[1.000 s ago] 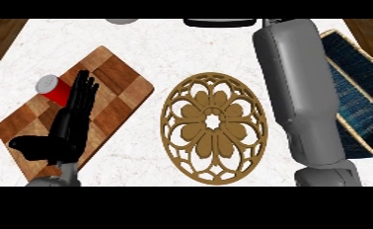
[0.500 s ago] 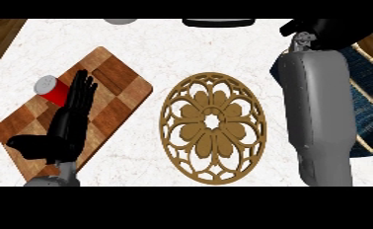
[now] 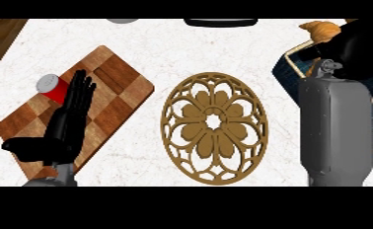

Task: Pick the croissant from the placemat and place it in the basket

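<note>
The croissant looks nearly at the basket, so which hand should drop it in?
The right hand. It is curled round the croissant above the basket at the counter's right side. The left hand rests open over the chequered board, far across the counter.

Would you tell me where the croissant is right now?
In the head view's upper right, the croissant is in the right hand, above the basket.
</note>
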`<state>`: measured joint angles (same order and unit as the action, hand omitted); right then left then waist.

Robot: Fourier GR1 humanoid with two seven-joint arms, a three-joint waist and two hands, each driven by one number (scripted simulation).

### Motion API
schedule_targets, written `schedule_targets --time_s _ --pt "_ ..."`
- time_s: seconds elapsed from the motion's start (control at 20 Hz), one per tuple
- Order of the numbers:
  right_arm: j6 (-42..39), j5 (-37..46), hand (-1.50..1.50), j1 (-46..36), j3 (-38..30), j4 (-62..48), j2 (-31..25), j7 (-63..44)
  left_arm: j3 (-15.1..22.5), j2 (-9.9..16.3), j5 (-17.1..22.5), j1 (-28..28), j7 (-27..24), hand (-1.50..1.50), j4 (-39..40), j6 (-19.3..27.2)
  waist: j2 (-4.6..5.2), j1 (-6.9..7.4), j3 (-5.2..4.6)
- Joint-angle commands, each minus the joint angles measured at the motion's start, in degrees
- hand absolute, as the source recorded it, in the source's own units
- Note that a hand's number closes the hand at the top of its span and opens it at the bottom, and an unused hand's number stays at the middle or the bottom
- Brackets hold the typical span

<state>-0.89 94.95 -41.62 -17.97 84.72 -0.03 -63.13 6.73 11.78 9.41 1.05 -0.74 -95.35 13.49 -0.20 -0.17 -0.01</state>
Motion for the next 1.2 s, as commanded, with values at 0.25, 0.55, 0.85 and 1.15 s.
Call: schedule_targets --time_s 0.25,0.55,0.85,1.15 --pt "5.4 -4.0 1.50 9.7 1.5 5.2 0.0 -5.6 1.0 -2.6 -2.4 0.5 0.4 0.00 -0.3 0.9 0.18 0.35 0.02" --pt "3.8 -3.7 1.50 9.6 -3.6 8.5 -1.1 -5.8 0.9 -2.2 -2.8 1.4 2.2 0.00 -0.6 0.3 0.17 0.14 0.02" --pt "7.7 -8.9 -1.50 16.9 -3.5 7.7 -0.2 -1.1 -0.1 -3.6 -2.7 -2.4 -4.4 0.00 3.0 -1.6 0.24 0.18 0.01" --pt "14.3 -9.0 -1.50 18.0 -2.7 9.5 -0.7 1.5 0.2 -3.1 -3.3 -3.2 1.3 0.00 -4.6 -1.3 0.16 0.52 0.04"
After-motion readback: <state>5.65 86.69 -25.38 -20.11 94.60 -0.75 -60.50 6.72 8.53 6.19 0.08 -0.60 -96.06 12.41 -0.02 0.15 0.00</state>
